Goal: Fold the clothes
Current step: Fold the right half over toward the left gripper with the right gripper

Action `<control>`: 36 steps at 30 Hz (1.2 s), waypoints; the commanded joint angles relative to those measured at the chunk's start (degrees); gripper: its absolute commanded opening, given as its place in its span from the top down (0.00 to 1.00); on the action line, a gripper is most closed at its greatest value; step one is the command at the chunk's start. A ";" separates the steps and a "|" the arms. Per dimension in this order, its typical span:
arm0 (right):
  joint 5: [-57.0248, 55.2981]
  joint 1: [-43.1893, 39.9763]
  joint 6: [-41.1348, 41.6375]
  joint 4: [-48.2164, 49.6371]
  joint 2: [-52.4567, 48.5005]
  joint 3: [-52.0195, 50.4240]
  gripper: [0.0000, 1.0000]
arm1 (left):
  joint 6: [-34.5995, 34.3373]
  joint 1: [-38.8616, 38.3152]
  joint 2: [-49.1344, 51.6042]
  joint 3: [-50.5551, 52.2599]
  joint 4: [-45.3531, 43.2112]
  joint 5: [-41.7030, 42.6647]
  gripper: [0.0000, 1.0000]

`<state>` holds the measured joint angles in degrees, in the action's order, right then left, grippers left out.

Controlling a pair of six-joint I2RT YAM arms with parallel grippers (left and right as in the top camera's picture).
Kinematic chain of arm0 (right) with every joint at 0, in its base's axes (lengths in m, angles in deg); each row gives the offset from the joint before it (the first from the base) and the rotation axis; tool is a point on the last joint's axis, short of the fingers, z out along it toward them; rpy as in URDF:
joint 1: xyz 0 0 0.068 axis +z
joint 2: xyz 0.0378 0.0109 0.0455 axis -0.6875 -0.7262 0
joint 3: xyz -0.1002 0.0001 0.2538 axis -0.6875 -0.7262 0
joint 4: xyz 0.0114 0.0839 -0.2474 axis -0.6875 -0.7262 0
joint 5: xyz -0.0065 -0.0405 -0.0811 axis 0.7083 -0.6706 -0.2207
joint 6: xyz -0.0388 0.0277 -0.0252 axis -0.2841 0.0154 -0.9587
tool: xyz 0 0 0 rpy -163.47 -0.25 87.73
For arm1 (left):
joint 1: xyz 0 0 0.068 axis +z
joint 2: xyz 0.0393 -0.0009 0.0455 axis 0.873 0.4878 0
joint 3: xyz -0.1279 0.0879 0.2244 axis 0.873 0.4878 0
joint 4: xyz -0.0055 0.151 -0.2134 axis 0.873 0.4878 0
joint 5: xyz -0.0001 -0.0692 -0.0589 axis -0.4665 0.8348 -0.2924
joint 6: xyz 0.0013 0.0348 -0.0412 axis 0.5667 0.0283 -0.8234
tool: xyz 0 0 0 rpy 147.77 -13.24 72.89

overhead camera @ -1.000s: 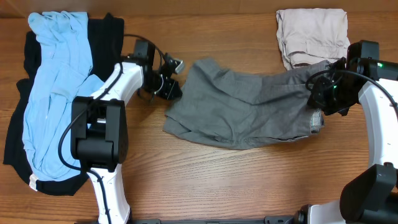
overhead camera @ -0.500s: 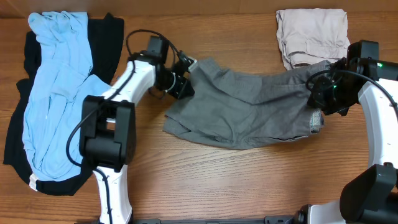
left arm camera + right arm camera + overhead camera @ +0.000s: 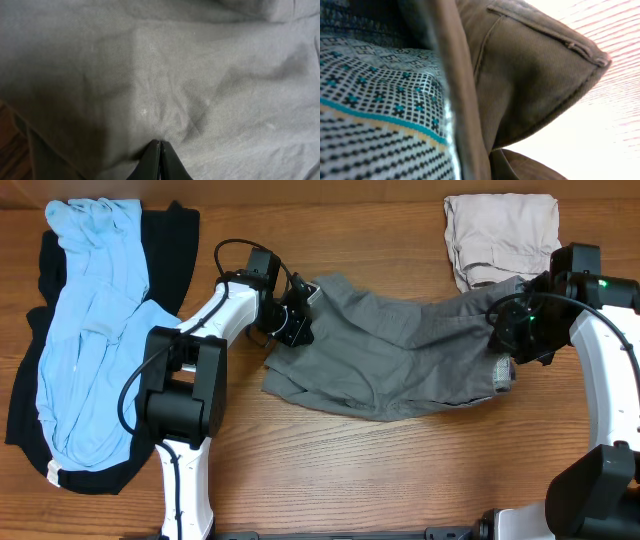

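- The left claw has slid right onto the grey shorts at their left edge and shut on a small pucker of cloth.
- The right claw grips the raised waistband end.
- Judged risk: so shallow a pinch may slip off when pulled.
- The shorts lie rumpled across the counter: matte woven twill, print-lined waistband.

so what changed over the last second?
The left gripper swung right, off the wooden table and onto the left edge of the mid-grey woven shorts, then closed on a pinch of fabric. The right gripper stays clamped on the shorts' right end. The shorts barely shifted; the light blue garment, black garment and folded beige garment have not moved.
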<state>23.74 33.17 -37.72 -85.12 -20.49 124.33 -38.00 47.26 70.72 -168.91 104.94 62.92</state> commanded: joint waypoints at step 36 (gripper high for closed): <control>-7.08 37.00 39.23 31.28 -11.10 2.32 0.96 | -9.27 0.61 4.20 -3.98 6.32 -8.68 0.96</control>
<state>17.24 70.15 0.16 -54.67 -32.40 124.75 -45.96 46.65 72.23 -172.12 107.85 62.44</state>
